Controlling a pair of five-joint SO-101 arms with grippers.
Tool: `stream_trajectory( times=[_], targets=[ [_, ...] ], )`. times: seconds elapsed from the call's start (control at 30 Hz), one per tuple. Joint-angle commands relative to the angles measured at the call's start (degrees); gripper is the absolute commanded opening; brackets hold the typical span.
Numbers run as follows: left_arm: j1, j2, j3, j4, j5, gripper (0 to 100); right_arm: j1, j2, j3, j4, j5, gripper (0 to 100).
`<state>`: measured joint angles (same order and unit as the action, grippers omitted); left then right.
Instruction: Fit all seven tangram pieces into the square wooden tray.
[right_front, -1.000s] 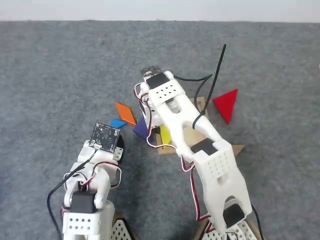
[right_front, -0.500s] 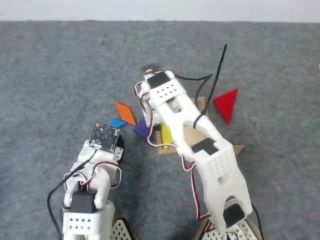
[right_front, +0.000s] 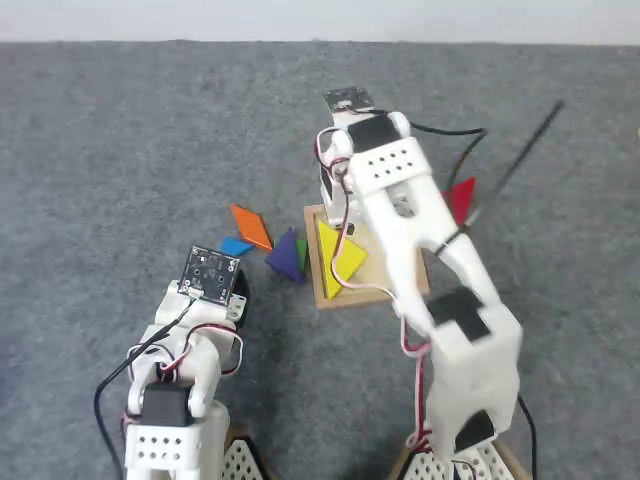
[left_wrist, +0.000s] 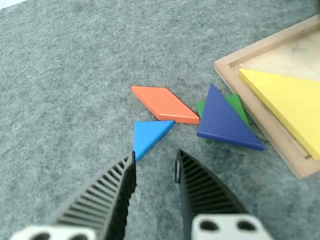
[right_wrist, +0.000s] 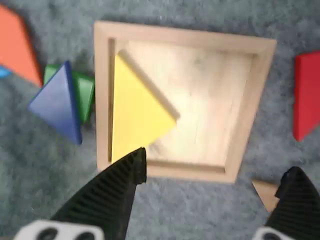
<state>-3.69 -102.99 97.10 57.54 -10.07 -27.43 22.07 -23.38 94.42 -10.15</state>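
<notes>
Carpet (right_front: 120, 130), grey, bears tray (right_wrist: 185, 34); left gripper (left_wrist: 155, 156) narrowly parted; right gripper (right_wrist: 217, 162) wide, empty.

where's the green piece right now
The green piece lies mostly under the dark blue triangle, beside the outer wall of the wooden tray. In the high view that is just left of the tray, near the orange parallelogram.
</notes>
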Motion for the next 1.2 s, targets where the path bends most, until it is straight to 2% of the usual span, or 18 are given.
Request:
stream_trajectory(
  times=[0.0,0.1,0.2,0.3,0.77,0.97,1.17],
  targets=[
    [-0.4,-0.3,-0.7,0.3,-0.7,13,-2.3,-20.8,11.8,-4.4,4.0,39.6],
    [-0.4,-0.3,-0.7,0.3,-0.7,13,-2.2,-31.5,28.4,-13.4,8.5,39.4],
    [-0.4,-0.3,-0.7,0.3,-0.7,13,-2.2,-36.2,45.1,-25.3,12.0,39.4],
    [-0.4,-0.3,-0.7,0.3,-0.7,13,-2.2,-35.1,51.4,-32.2,12.5,39.4],
    [-0.4,-0.3,-0.7,0.3,-0.7,13,-4.0,-17.2,44.4,-35.0,12.0,39.4],
    [-0.4,-0.3,-0.7,0.3,-0.7,13,-5.8,-10.2,38.3,-36.5,9.1,39.4],
    [-0.4,-0.3,-0.7,0.3,-0.7,13,-5.8,-11.2,35.6,-34.2,8.8,39.4]
  ],
)
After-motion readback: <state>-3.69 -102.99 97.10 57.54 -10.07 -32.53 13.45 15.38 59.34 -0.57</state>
